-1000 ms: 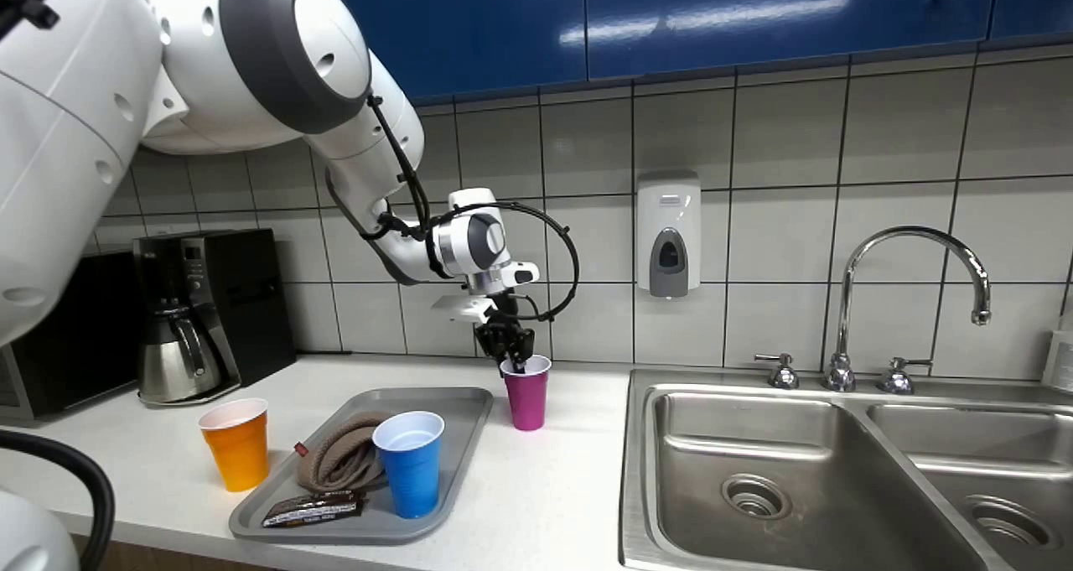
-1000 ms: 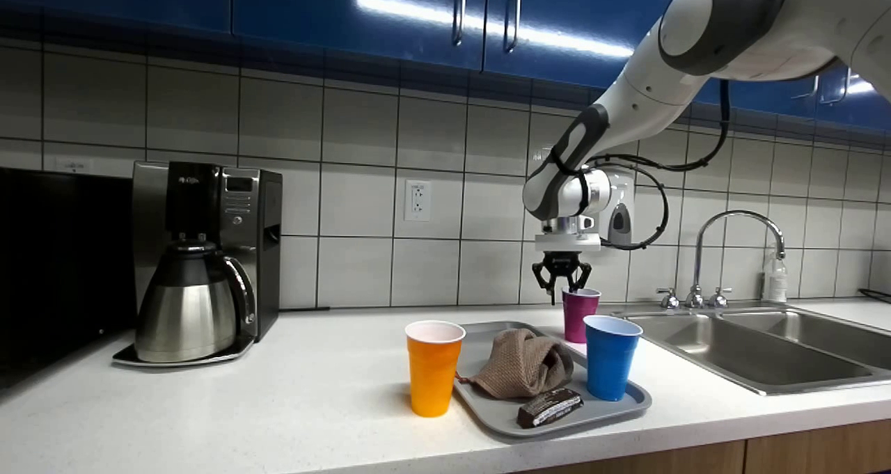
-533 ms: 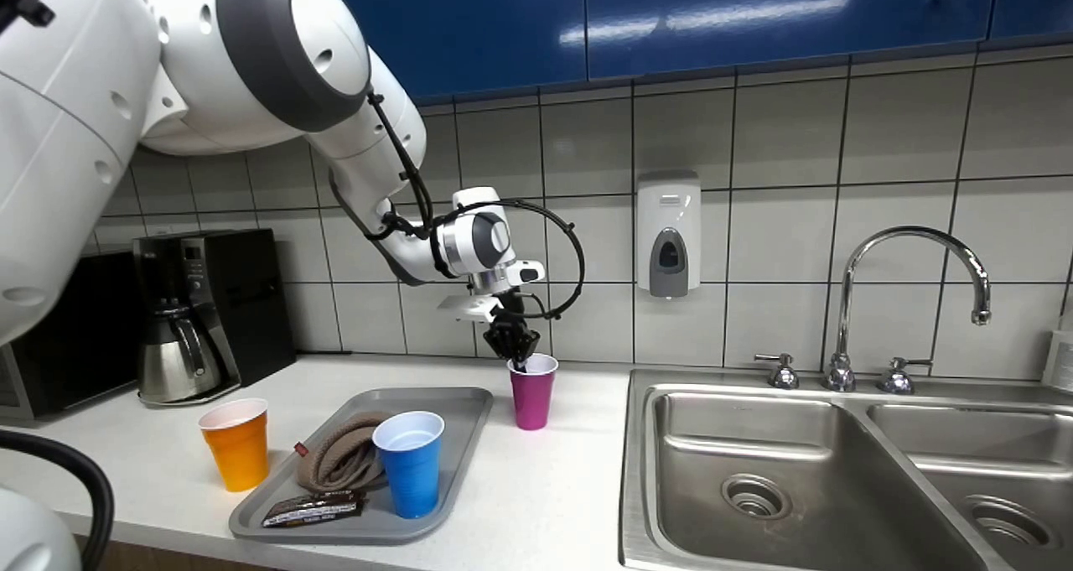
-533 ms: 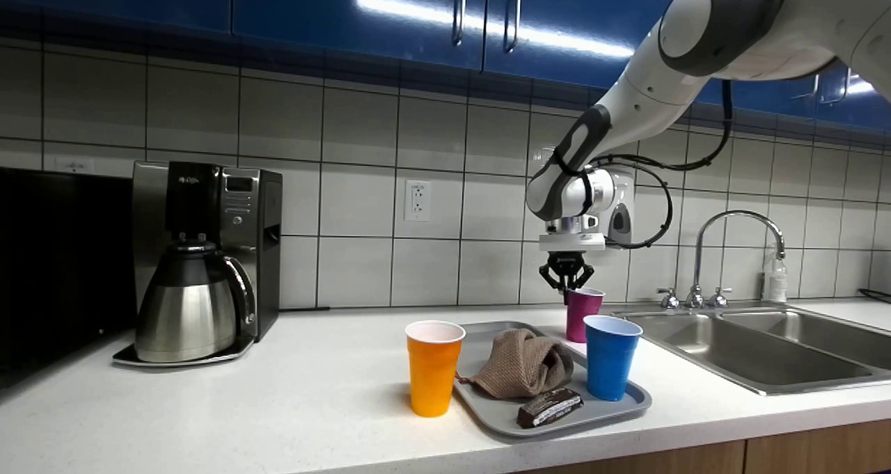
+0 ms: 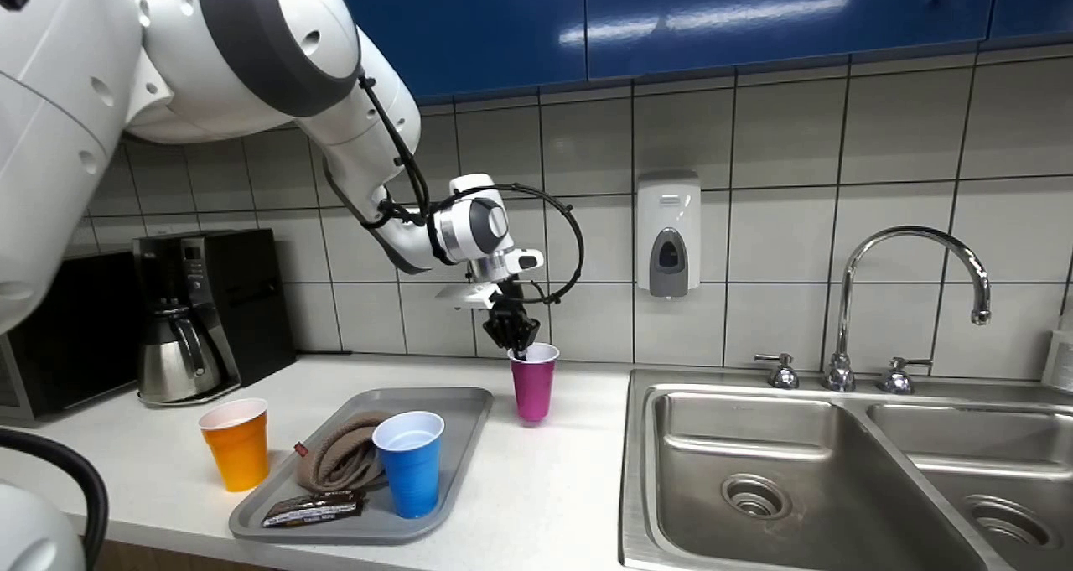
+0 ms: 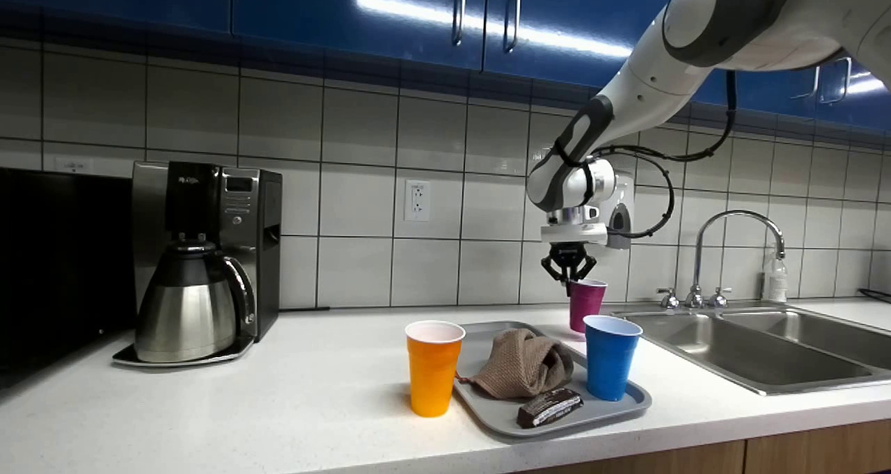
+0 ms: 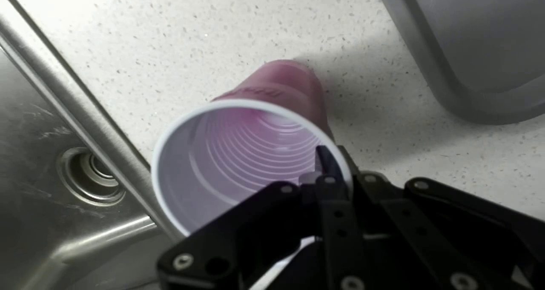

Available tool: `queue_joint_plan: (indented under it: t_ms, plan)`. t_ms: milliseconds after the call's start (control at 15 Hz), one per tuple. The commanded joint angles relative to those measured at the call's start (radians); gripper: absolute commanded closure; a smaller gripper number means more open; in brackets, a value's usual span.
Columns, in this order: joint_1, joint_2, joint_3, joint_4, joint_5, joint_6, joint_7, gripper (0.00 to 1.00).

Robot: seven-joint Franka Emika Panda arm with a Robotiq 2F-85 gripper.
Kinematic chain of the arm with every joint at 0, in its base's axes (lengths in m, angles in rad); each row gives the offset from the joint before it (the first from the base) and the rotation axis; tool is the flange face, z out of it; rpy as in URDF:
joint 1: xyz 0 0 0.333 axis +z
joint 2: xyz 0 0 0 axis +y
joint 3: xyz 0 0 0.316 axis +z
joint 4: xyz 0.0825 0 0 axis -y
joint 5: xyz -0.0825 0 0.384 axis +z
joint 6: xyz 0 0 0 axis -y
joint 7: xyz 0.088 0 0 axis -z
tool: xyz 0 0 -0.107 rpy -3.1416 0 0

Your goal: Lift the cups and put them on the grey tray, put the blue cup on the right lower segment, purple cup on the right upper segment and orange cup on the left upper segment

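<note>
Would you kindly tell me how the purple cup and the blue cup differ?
The gripper pinches the purple cup by its rim; nothing grips the blue cup. The purple cup appears just off the counter; the blue cup stands on the grey tray. Both taper downward and have pale insides.

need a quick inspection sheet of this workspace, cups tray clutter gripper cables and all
Surface: white speckled counter
Grey tray: on the counter
Purple cup: off the tray, held by its wall
Blue cup: upright on the tray
Orange cup: upright on the counter beside the tray
Clutter: brown cloth and wrapped bar on the tray
Gripper: shut on the purple cup's wall, one finger inside, one outside
Cables: black, looping beside the arm; snags: nothing seen
Surroundings: steel sink, soap dispenser, coffee maker
</note>
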Motion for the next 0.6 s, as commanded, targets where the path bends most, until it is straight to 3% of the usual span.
queue_joint_plan:
  t_ms: [0,533]
  plan:
    - [0.035,-0.079,-0.003,-0.042,-0.039,-0.059,0.0,0.99]
    - [0.106,-0.111,0.024,-0.085,-0.071,-0.068,0.023,0.99]
